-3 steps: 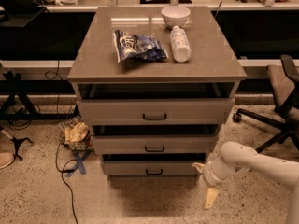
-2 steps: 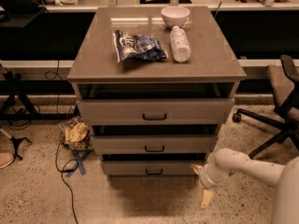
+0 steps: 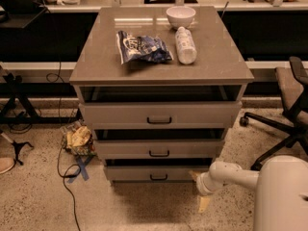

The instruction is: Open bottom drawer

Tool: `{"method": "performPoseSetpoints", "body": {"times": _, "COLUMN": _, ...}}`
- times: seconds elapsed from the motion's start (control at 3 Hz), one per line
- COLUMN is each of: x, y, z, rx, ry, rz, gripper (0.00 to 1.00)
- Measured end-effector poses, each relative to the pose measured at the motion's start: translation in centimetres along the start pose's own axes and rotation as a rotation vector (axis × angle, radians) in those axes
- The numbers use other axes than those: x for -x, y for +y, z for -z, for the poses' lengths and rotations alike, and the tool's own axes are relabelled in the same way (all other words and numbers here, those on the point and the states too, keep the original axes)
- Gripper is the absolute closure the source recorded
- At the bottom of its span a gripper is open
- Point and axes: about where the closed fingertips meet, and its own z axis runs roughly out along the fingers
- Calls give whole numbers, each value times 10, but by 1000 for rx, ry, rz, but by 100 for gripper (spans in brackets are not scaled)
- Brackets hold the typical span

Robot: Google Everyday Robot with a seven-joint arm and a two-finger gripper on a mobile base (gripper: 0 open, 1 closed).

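Note:
The bottom drawer [image 3: 130, 173] is the lowest and narrowest of three grey-beige fronts on the cabinet, with a small black bar handle [image 3: 158, 177]. A dark gap shows above its front panel. My gripper [image 3: 198, 190] is low, near the floor, at the drawer's right end, beside the cabinet's lower right corner. Its two tan fingers are spread apart, one up by the drawer's corner [image 3: 193, 175] and one pointing down at the floor [image 3: 204, 204]. It holds nothing and is to the right of the handle.
The mid-sized drawer [image 3: 159, 148] and the widest top drawer [image 3: 159, 114] sit above. On the cabinet top [image 3: 96, 61] lie a chip bag [image 3: 142, 48], a bottle [image 3: 185, 44] and a white bowl [image 3: 181, 16]. An office chair [image 3: 288, 109] stands right; cables and a crumpled bag [image 3: 79, 139] lie left.
My gripper and forearm have moved a little left, closer to the bottom drawer's right end. The drawers have not visibly moved.

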Motion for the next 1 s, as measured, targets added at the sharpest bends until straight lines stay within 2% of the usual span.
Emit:
{"method": "performPoseSetpoints", "body": {"times": 0.33, "x": 0, "y": 1, "z": -1, "rx": -1, "ry": -1, "rz": 0, "gripper": 0}}
{"method": "performPoseSetpoints", "body": {"times": 0.67, "x": 3, "y": -11, "z": -6, "rx": -56, "ry": 7, "rz": 27, "gripper": 0}}
{"method": "performPoseSetpoints", "body": {"times": 1.0, "x": 10, "y": -33, "z": -16, "rx": -121, "ry": 28, "rz": 58, "gripper": 0}}
